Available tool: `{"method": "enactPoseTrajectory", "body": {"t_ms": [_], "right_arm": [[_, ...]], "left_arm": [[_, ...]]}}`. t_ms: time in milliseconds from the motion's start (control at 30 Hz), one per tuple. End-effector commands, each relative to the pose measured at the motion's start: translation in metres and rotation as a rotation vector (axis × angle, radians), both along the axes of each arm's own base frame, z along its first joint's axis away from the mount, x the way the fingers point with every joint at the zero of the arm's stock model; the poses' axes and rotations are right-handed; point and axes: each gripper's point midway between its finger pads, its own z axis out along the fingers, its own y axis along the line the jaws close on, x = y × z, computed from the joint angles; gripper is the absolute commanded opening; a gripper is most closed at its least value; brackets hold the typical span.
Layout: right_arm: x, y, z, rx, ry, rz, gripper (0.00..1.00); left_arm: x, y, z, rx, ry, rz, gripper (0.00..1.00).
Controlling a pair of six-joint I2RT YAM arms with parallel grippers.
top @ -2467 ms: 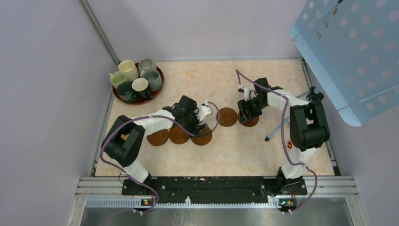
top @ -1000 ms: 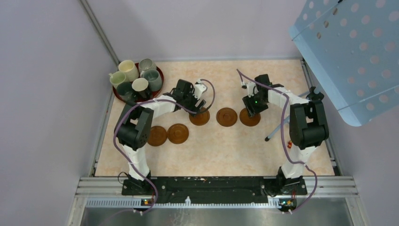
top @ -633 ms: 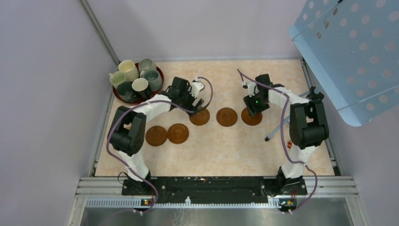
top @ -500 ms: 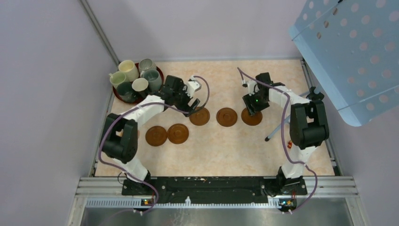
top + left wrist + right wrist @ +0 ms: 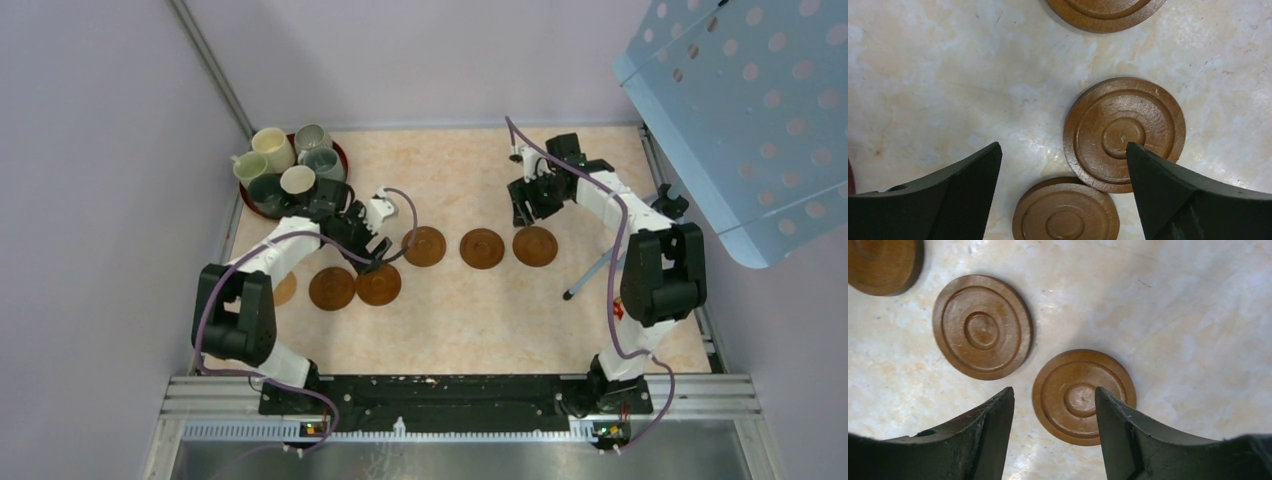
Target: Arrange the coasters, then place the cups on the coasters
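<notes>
Step in hand: arranging coasters; cups not started.

L gripper [image 5: 366, 246] hangs over the table w/ jaws at full spread, nothing held. In its wrist view one coaster [image 5: 1124, 134] lies flat below, off-centre toward the right finger. A 2nd coaster [image 5: 1066, 212] sits wrist-side of it, touching or nearly so. A 3rd is cut off at the far edge.

R gripper [image 5: 524, 208] is partly open and empty. A coaster [image 5: 1083, 397] lies flat under it, nearer its right finger, clear of both pads. Another coaster [image 5: 982, 326] lies out past the left finger.

Top view: 3 coasters make an even row btwn the 2 grippers, the last one just on the near side of the R gripper. The other 3 are bunched on the near side of the L gripper. The tan coaster [image 5: 284, 290] there is half hidden by the L forearm.

All 6 cups [image 5: 272, 148] stand on the tray [image 5: 342, 157], just beyond the L gripper on its left. None is on a coaster.

Next, prob: L takes the tan coaster at the left and moves it to a spaced spot.
- Needs jaws centred over the disc.
- Needs to go low enough to catch the thin rim.
- Needs care not to nudge the neighbour.
- Gaps should leave room for cup handles.
</notes>
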Motion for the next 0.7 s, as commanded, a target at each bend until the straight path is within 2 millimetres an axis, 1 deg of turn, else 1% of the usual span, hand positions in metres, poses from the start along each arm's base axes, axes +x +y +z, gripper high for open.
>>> {"method": "enactPoseTrajectory", "body": {"t_ms": [0,200,267,300,433,500,533,600,667], "right_arm": [[-0.018,0.026,0.029,0.102,-0.018,0.07,0.6],[-0.043,0.053,0.027,0.136,0.002,0.152,0.6],[-0.049,0.067,0.028,0.148,0.004,0.182,0.6],[-0.051,0.074,0.028,0.152,0.004,0.197,0.59],[-0.061,0.116,0.032,0.166,-0.004,0.271,0.57],[-0.066,0.14,0.032,0.173,-0.008,0.312,0.56],[-0.068,0.152,0.031,0.174,-0.011,0.334,0.55],[-0.074,0.176,0.028,0.179,-0.011,0.381,0.54],[-0.08,0.201,0.026,0.186,-0.006,0.425,0.53]], "left_arm": [[-0.003,0.016,-0.001,-0.014,0.009,-0.011,0.99],[-0.013,0.052,-0.003,-0.009,0.013,0.069,0.99],[-0.015,0.065,-0.003,-0.008,0.009,0.1,0.98],[-0.016,0.078,-0.002,-0.012,0.009,0.134,0.98],[-0.02,0.119,0.006,-0.032,0.0,0.228,0.96],[-0.024,0.146,0.01,-0.041,-0.008,0.301,0.95],[-0.026,0.155,0.01,-0.044,-0.007,0.325,0.94],[-0.031,0.167,0.01,-0.046,-0.005,0.362,0.93],[-0.035,0.169,0.009,-0.046,-0.005,0.37,0.91]]}}
